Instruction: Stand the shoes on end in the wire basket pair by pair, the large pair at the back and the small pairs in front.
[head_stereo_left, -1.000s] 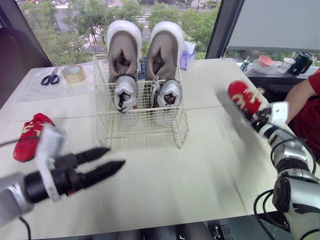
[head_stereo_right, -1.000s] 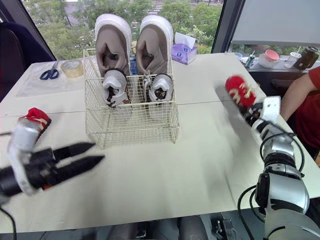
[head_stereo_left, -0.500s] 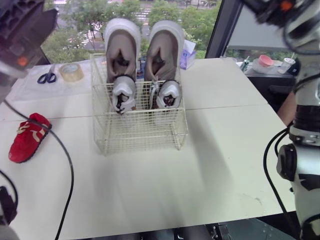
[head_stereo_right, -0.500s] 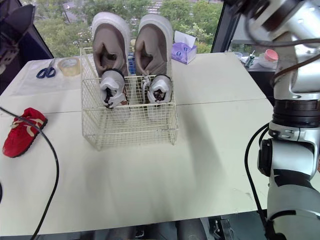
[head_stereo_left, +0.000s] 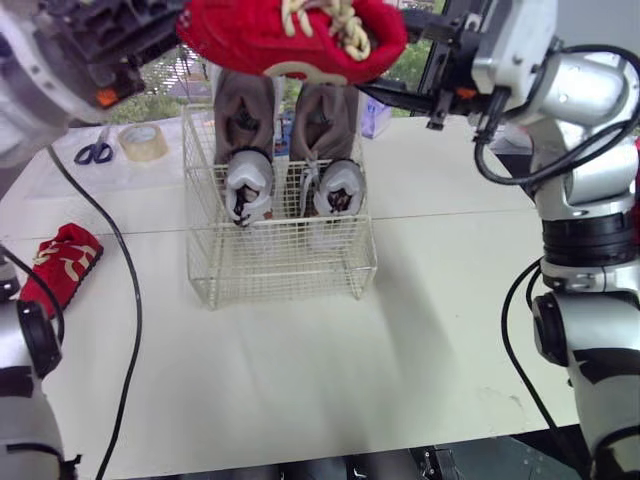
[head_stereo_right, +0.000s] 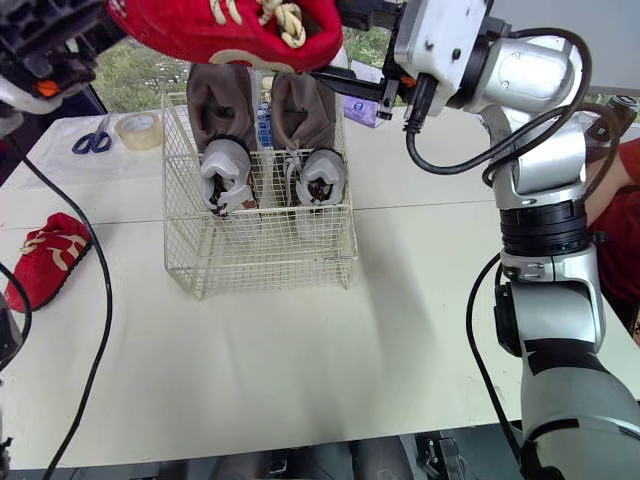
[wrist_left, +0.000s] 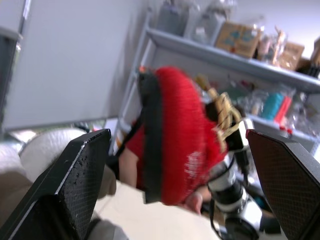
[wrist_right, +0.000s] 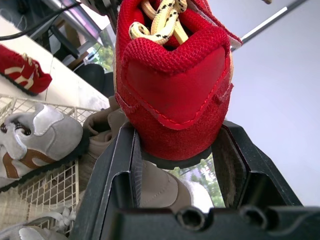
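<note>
right gripper (wrist_right: 177, 150): clamped on the heel of the red shoe (head_stereo_left: 290, 35)
red shoe: up in the air over the basket (head_stereo_left: 290, 270), roughly level, laces toward the robot
left gripper (wrist_left: 178, 135): fingers spread wide, aimed at the shoe's other end (contact: cannot tell)
basket: on the table (head_stereo_left: 350, 380); big tan pair (head_stereo_left: 242, 110) on end at the back, small grey pair (head_stereo_left: 248, 185) on end just in front
second red shoe (head_stereo_left: 58, 265): flat on the table, well left of the basket
</note>
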